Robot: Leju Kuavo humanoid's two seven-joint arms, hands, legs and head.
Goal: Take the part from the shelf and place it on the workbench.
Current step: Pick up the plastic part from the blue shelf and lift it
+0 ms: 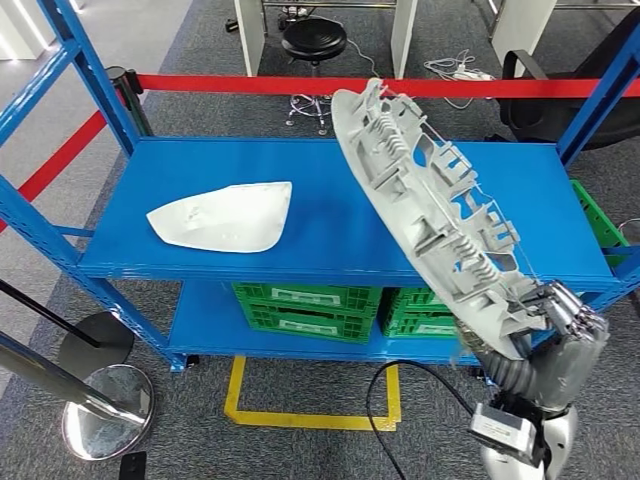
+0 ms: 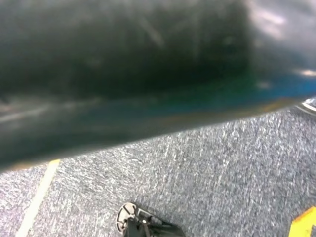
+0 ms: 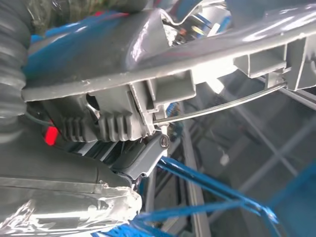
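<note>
A long grey ribbed plastic part [image 1: 430, 215] is lifted off the blue shelf [image 1: 332, 225] and slants up and away from me, its far end over the shelf's back edge. My right hand [image 1: 562, 315] grips its near lower end at the shelf's front right corner. The right wrist view shows the same part [image 3: 168, 54] close up, with its ribs and a thin metal rod, pressed against my right hand [image 3: 56, 173]. A second part, a white curved panel [image 1: 223, 216], lies flat on the shelf's left half.
Green crates [image 1: 306, 308] sit on the lower shelf. Red barrier tape [image 1: 249, 84] runs behind the shelf, with chrome stanchion bases [image 1: 106, 410] at the left. A black stool [image 1: 313, 42] stands beyond. Yellow floor tape [image 1: 309, 415] and a black cable [image 1: 392, 385] lie in front.
</note>
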